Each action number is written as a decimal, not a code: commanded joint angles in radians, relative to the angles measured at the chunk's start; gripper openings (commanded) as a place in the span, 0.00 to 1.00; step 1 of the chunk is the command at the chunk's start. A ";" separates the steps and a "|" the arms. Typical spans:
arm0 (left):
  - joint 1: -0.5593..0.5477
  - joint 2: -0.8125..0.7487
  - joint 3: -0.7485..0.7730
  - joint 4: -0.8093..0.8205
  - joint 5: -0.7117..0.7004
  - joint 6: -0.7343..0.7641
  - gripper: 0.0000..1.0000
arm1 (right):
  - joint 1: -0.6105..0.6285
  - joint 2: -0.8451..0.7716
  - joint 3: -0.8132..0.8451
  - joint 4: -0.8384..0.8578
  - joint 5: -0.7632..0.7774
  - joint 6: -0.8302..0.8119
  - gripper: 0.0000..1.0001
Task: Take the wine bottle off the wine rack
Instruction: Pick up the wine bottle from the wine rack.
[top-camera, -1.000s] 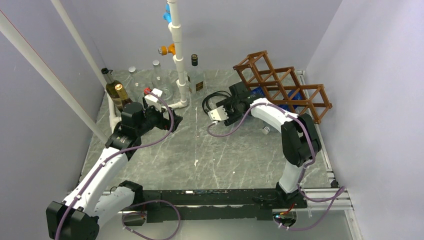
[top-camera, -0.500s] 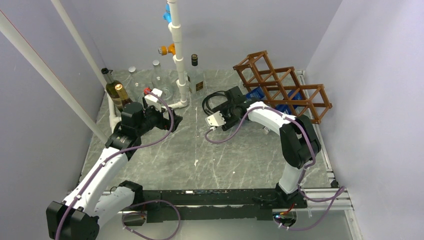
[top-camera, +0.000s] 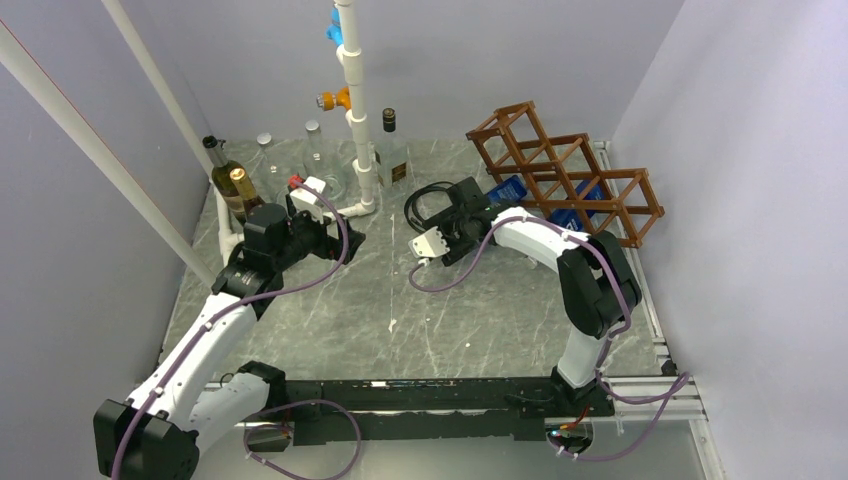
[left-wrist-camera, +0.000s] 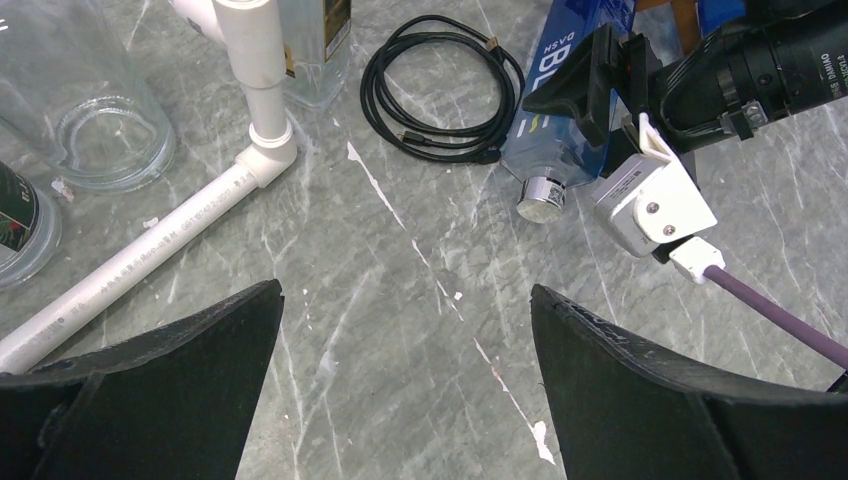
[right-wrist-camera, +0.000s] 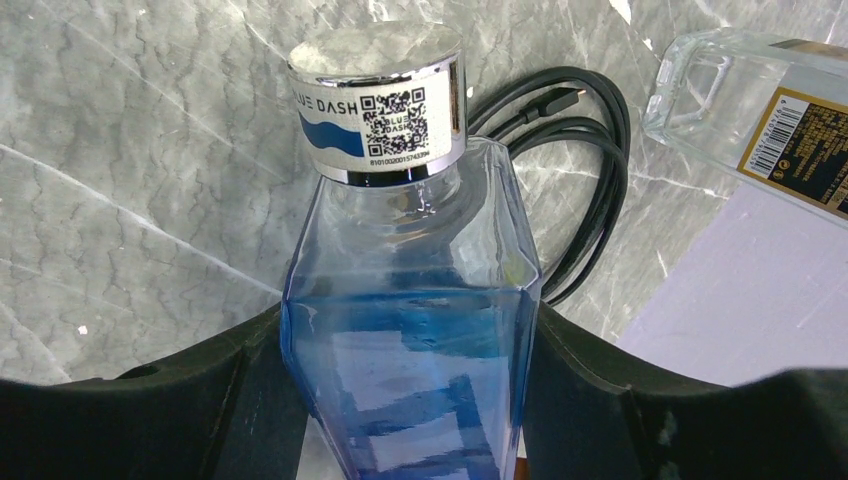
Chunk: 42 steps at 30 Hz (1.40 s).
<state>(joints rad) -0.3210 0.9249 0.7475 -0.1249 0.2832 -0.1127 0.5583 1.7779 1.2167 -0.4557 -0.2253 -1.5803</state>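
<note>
1. Between my right gripper's (right-wrist-camera: 410, 420) fingers, I am clamping the blue wine bottle (right-wrist-camera: 410, 300), its cap lying beside a coiled cable (right-wrist-camera: 590, 170).
2. My left gripper (left-wrist-camera: 405, 295) is hovering wide open over the table (left-wrist-camera: 400, 400).
3. Farther back, the bottle's far end is reaching the wine rack (top-camera: 560, 170); I cannot tell whether it is inside a cell.

Blue glass wine bottle (right-wrist-camera: 420, 260), silver cap, near-horiz., clamped in right pincer (right-wrist-camera: 410, 345); red-brown wine rack (top-camera: 548, 150) rear-right, diamond cells.

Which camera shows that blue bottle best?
The right wrist view: the blue bottle fills it, cap label readable. The left wrist view shows its neck end from afar; the top view only a blue sliver by the wine rack.
</note>
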 joint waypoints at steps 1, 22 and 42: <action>0.005 -0.001 0.041 0.022 0.018 0.015 0.99 | -0.003 -0.034 -0.023 -0.092 -0.037 0.127 0.00; 0.007 -0.001 0.041 0.023 0.019 0.013 0.99 | 0.027 -0.043 -0.044 -0.095 -0.061 0.156 0.00; 0.010 0.005 0.042 0.022 0.041 0.016 0.99 | 0.043 -0.089 -0.014 -0.135 -0.216 0.244 0.00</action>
<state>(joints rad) -0.3176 0.9268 0.7475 -0.1249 0.2924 -0.1127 0.5968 1.7618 1.1572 -0.5869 -0.3286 -1.3884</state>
